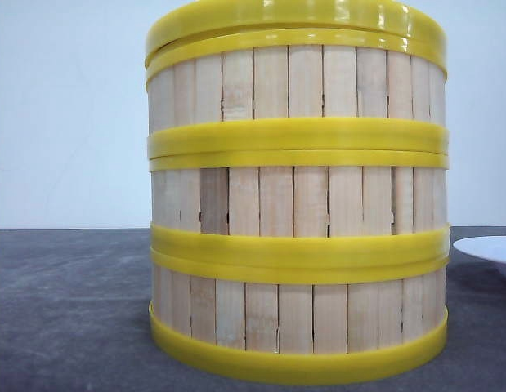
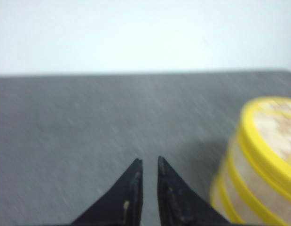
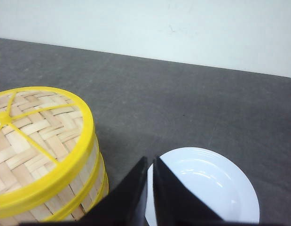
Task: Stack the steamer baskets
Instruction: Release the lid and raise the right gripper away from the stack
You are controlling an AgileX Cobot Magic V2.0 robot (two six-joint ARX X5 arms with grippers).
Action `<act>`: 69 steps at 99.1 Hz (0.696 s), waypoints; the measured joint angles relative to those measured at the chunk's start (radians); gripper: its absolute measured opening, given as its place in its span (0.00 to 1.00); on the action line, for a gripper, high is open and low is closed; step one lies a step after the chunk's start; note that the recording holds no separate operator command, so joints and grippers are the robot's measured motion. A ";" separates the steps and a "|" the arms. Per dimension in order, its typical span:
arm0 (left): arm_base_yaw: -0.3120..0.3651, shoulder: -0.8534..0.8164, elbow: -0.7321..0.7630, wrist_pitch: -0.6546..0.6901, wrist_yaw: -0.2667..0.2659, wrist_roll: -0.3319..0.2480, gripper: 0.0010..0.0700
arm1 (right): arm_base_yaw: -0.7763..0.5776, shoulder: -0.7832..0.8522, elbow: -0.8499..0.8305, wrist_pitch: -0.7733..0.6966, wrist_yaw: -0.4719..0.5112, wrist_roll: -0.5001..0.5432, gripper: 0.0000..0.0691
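Closest to the front camera and filling the middle of the frame, the steamer baskets (image 1: 297, 212) stand as one column on the grey table (image 1: 64, 310) — three slat-walled tiers, one on another, their yellow bands meeting at each joint. On top, at the upper edge of the frame, sits the lid (image 1: 295, 18), its yellow rim resting on the top basket's band. The tiers look square to each other; no lean shows, and no basket stands loose on the table.

So, by my reading, the stacking is done — all three are up and capped, and nothing looks left but for the arms to stay clear.

And clear they are. In the left wrist view the left gripper (image 2: 149, 165) sits at lower centre, its tips drawn nearly together with only a thin slit between, nothing in them, and the stack stands off at the lower right of that blurred frame. In the right wrist view the right gripper (image 3: 150, 162) is likewise pinched almost closed and empty, at lower centre; the woven lid top fills the lower left, and a white plate (image 3: 211, 183) lies on the table at lower right, just beside the tips.

Farther back, that plate's rim pokes in at the right edge of the front view, near the stack but apart from it. Beyond it all, a plain pale wall (image 1: 64, 106).
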 joint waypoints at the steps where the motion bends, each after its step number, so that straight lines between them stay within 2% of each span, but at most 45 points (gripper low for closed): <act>1: 0.013 -0.007 -0.017 0.024 0.000 0.005 0.03 | 0.000 0.000 0.000 0.000 0.000 0.000 0.02; 17: 0.161 -0.082 -0.258 0.246 -0.001 0.038 0.03 | 0.000 0.000 0.000 0.000 0.000 0.000 0.02; 35: 0.268 -0.161 -0.561 0.441 -0.001 0.045 0.03 | 0.000 0.000 0.000 0.000 0.000 0.000 0.02; 44: 0.289 -0.208 -0.687 0.506 -0.001 0.045 0.03 | 0.000 0.000 0.000 0.000 0.000 0.000 0.02; 54: 0.292 -0.259 -0.789 0.518 -0.001 0.045 0.03 | 0.000 0.000 0.000 0.000 0.000 0.000 0.02; 69: 0.292 -0.314 -0.822 0.519 0.001 0.036 0.03 | 0.000 0.000 0.000 0.001 0.000 0.000 0.02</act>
